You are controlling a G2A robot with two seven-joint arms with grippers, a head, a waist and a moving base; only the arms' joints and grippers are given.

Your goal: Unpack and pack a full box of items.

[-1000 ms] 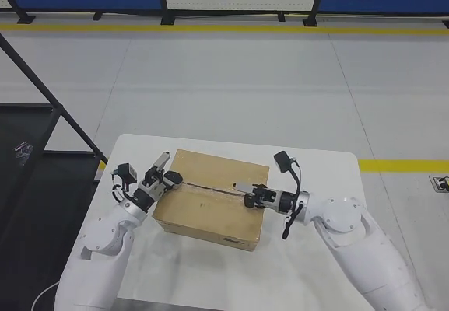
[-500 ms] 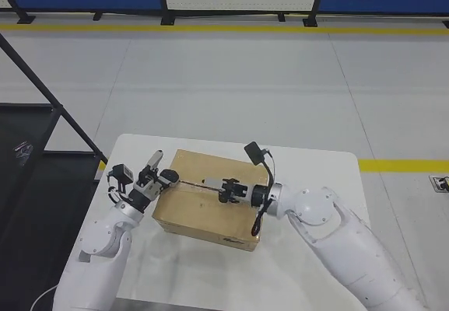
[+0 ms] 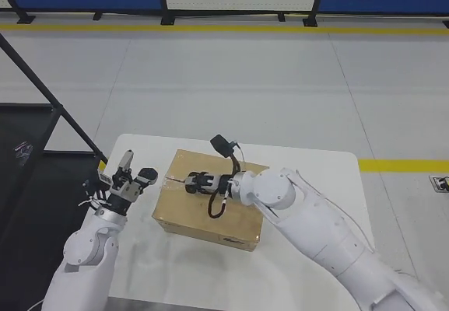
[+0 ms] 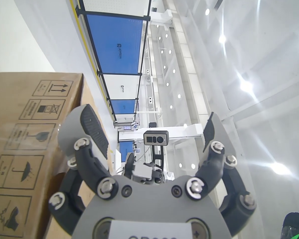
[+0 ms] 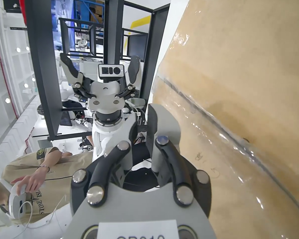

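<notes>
the box [image 3: 208,211] fills the table [image 3: 317,198] middle, left gripper [image 3: 137,165] beside its left end; passing room lies on its right.

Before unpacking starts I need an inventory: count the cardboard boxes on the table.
1. The cardboard box sits closed on the white table, the right pincer over its taped top seam, the left pincer off one end. Anything inside is hidden.

You have a white table [image 3: 325,167] with rounded corners carrying one cardboard box [image 3: 185,214] near its middle, flaps apparently taped shut.
</notes>
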